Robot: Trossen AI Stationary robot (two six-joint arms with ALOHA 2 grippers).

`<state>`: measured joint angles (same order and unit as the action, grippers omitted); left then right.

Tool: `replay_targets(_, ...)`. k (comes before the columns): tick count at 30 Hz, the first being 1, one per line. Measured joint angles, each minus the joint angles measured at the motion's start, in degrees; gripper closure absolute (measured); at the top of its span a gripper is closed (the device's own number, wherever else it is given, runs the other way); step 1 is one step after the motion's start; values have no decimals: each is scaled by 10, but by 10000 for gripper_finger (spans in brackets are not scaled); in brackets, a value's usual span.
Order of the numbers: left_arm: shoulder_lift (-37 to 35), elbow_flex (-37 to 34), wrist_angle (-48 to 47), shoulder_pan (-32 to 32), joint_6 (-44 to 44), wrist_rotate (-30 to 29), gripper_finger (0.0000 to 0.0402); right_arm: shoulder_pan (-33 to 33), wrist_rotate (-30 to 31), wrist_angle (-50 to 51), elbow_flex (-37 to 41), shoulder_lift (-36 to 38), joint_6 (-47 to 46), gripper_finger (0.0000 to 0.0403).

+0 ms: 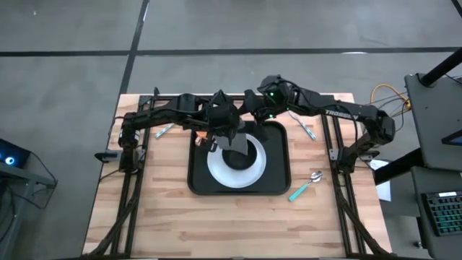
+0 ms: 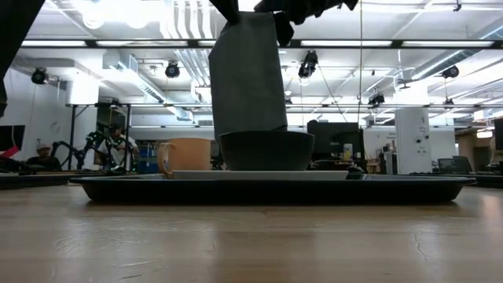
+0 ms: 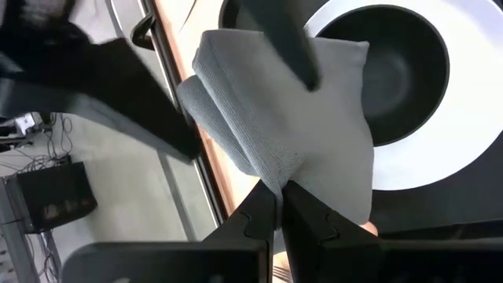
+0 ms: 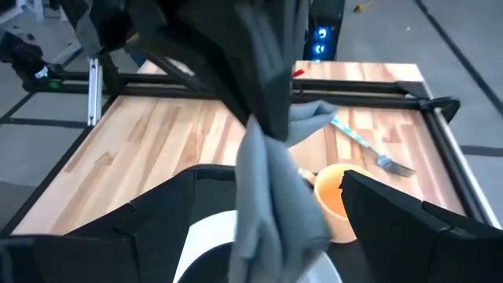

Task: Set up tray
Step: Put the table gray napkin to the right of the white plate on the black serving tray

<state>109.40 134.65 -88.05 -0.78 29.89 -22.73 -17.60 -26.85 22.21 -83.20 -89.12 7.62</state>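
Two dark arms reaching inward from opposite sides, meeting near the table's middle at its far half. Left arm stretched rightward from its base at the left edge, wrist bent down; left gripper (image 1: 219,139) pointing downward, fingers (image 3: 259,216) pressed together, pinching a hanging fold of grey napkin (image 3: 302,134) raised clear of the surface. Right arm extended leftward from its base at the right edge, elbow bent near that edge, green light glowing on the wrist; right gripper (image 1: 254,110) just beside the left one, fingers (image 4: 409,224) spread wide, gripping nothing.
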Motion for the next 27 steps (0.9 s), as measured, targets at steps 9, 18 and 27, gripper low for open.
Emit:
replay_targets(9, -1, 0, 0, 0, 0, 0, 401, 1, -2, -1, 0, -2, -6, 174)
replay_targets(18, -1, 0, 0, 0, 0, 0, 401, 1, -2, -1, 0, -1, 1, 342)
replay_targets(27, -1, 2, 0, 0, -27, -3, 398, 1, -2, 0, 0, 1, -14, 393)
